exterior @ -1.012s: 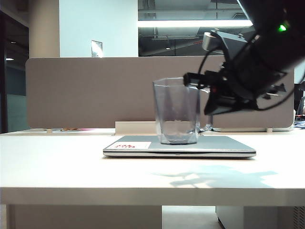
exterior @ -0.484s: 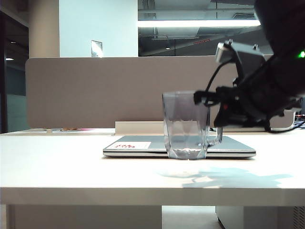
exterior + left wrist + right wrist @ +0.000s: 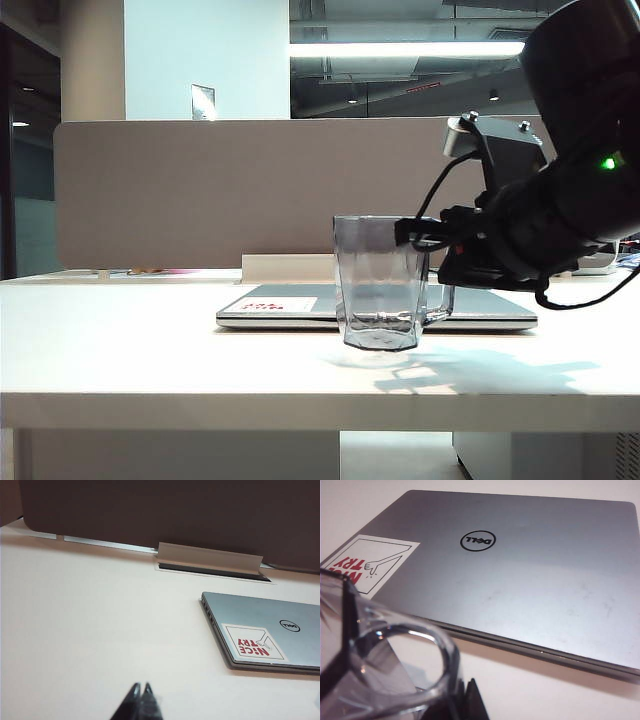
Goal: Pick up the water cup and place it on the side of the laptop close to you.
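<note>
The cup [image 3: 378,283] sits in the middle of the exterior picture, upright, in front of the closed laptop [image 3: 290,305] on the side nearer the camera. Its base is at the white surface [image 3: 150,350], though I cannot tell whether it is resting there or just above. The right gripper [image 3: 425,237] comes in from the right of that picture, its dark jaws pinching the cup by the handle, which points toward the arm.

From the right wrist camera the clear cup [image 3: 385,665] fills the lower left, with the laptop [image 3: 520,570] lying flat beyond it, its round logo [image 3: 478,540] near the upper middle and a white sticker [image 3: 367,562] with red print at the left.

In the left wrist picture the left gripper [image 3: 140,690] shows at the bottom edge, well apart from the laptop [image 3: 260,630] at the right, with its jaws pressed together and nothing between them. A grey partition [image 3: 190,190] stands behind the surface.
</note>
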You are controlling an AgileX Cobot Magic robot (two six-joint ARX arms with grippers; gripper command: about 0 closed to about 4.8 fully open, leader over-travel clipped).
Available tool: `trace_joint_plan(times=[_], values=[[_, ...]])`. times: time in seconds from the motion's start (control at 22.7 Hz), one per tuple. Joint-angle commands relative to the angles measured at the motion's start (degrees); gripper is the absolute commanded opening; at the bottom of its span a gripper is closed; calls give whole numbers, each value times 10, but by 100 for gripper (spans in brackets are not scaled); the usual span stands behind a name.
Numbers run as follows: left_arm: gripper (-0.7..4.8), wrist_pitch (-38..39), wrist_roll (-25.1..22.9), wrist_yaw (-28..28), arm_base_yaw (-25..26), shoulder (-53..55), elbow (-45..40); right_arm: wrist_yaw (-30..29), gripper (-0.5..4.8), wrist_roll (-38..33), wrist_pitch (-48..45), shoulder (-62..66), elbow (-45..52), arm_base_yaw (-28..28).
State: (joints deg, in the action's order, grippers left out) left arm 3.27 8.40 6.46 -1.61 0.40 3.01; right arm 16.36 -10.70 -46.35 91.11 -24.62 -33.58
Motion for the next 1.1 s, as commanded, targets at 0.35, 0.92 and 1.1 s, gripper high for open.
trace_joint_plan(times=[0.35,0.92,1.1], values=[[-4,-6,-5,-1,-1,0,1,-30,-4,2,-18,12,-2,31],[-4,-6,-5,-2,-1,0,1,-30,46,15,-16,34,-2,31],[-4,-6,-5,-2,-1,0,1,-30,63,15,-27,33,-2,31]])
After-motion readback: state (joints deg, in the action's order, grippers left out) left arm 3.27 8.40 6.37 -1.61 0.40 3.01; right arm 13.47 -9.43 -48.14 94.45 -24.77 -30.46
